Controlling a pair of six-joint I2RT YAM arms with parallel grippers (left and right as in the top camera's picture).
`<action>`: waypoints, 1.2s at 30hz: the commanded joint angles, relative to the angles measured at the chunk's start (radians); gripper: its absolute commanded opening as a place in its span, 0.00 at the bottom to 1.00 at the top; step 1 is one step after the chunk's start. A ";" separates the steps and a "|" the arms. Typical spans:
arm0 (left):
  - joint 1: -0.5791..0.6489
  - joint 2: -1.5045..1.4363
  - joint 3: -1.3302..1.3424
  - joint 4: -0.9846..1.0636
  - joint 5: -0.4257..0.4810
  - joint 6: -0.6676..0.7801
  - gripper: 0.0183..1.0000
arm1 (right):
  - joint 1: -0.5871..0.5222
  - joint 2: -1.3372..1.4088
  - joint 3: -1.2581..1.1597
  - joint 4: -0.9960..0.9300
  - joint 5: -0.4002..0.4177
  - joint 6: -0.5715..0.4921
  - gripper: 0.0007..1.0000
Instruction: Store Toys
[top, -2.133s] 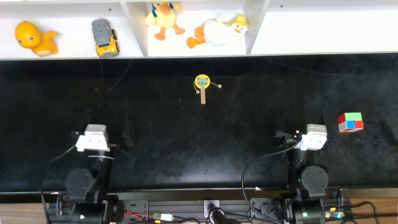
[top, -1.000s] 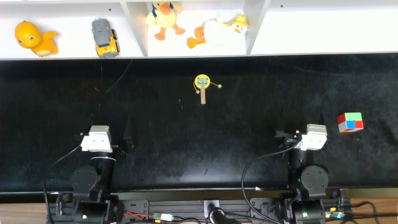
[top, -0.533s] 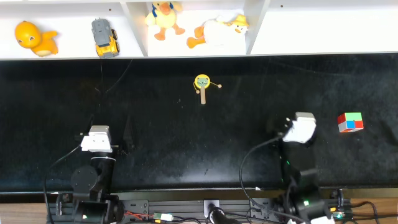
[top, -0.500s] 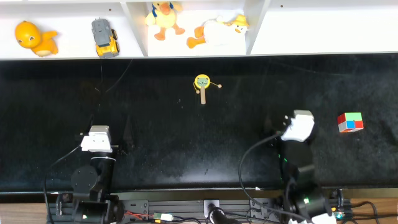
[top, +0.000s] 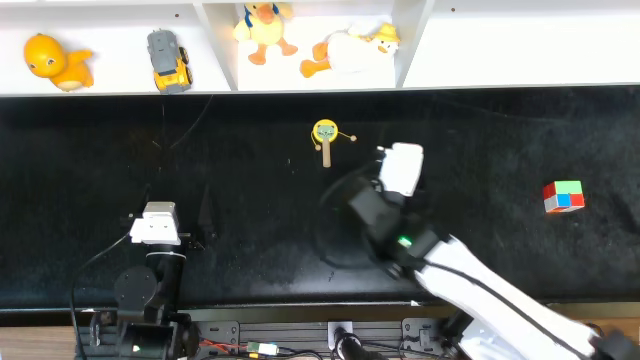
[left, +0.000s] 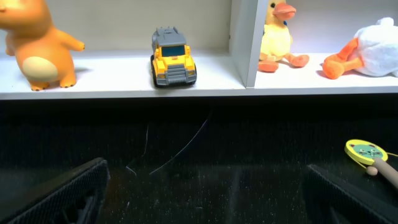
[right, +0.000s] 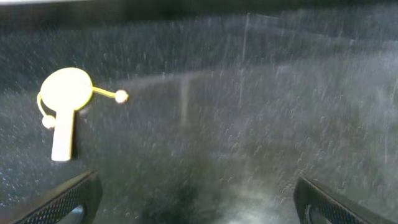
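Lightness and rigidity are expected of the rattle drum (right: 64, 92), best pinched across its wooden handle (right: 62, 138) by the right gripper (right: 198, 204), now spread open.

Left arm (top: 148, 290) is showing black joints, white wrist housing (top: 155, 222), black cables (top: 98, 257); left gripper (left: 205, 174) is showing black ribbed fingers (left: 62, 190). Right arm (top: 490, 290) is showing white link, green light (top: 404, 241).
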 joint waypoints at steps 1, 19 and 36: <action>-0.006 -0.012 -0.003 0.000 -0.008 0.007 1.00 | 0.037 0.146 0.125 -0.016 -0.057 0.137 1.00; -0.006 -0.012 -0.003 0.000 -0.008 0.007 1.00 | 0.040 0.545 0.449 -0.016 -0.290 0.177 1.00; -0.006 -0.012 -0.003 0.000 -0.008 0.007 1.00 | -0.012 0.627 0.488 -0.105 -0.290 0.091 1.00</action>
